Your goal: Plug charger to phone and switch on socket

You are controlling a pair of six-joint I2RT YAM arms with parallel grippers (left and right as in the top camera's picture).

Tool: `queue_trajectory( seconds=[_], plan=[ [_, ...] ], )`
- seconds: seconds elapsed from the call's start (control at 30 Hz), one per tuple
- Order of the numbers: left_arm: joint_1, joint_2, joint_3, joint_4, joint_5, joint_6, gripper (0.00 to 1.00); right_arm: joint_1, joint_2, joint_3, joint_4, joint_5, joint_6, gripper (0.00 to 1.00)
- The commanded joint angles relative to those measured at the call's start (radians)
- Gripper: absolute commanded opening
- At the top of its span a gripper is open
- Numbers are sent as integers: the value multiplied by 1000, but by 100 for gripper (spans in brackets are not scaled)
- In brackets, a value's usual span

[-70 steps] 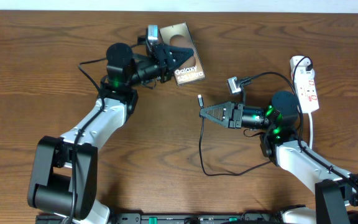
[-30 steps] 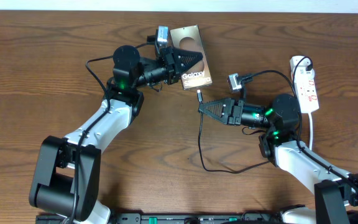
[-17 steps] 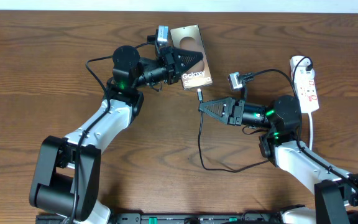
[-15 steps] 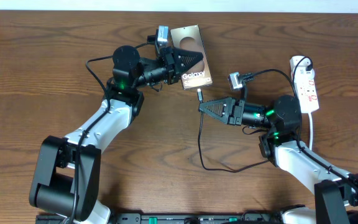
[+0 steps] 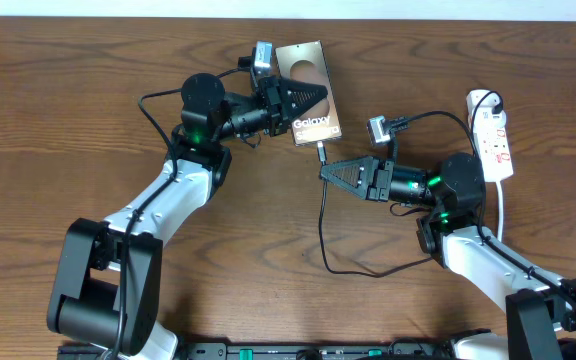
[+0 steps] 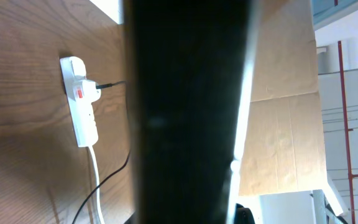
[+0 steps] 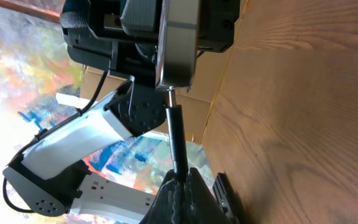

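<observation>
The phone (image 5: 309,90), a bronze-grey slab with "Galaxy" lettering, is held at the back centre by my left gripper (image 5: 306,97), which is shut on it. In the left wrist view the phone (image 6: 185,112) fills the middle as a dark band. My right gripper (image 5: 330,173) is shut on the charger (image 5: 322,156), a thin black cable. Its connector tip touches the phone's lower edge. In the right wrist view the charger (image 7: 175,140) rises from my shut fingers (image 7: 180,185) to the phone's edge (image 7: 178,43). The socket (image 5: 492,133), a white power strip, lies at the far right.
The charger cable loops over the wood table (image 5: 88,120) below my right gripper and runs toward the socket. A white cord (image 5: 502,210) trails from the strip toward the front. The socket also shows in the left wrist view (image 6: 79,102).
The left gripper carried the phone to the right. The right gripper raised the charger tip up to the phone's lower edge. Little has moved in the last second.
</observation>
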Motion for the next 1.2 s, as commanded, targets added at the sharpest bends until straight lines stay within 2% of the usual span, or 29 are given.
queue_trajectory(
  seconds=[0.0,0.83,1.17],
  plan=[
    [-2,-11,19,14,19,34,7,2,0,2,6,16,9,1],
    [-21,-11,19,14,31,43,7,2,0,2,6,40,58,1],
    [-21,-11,19,14,32,39,7,2,0,2,91,64,58,1]
  ],
)
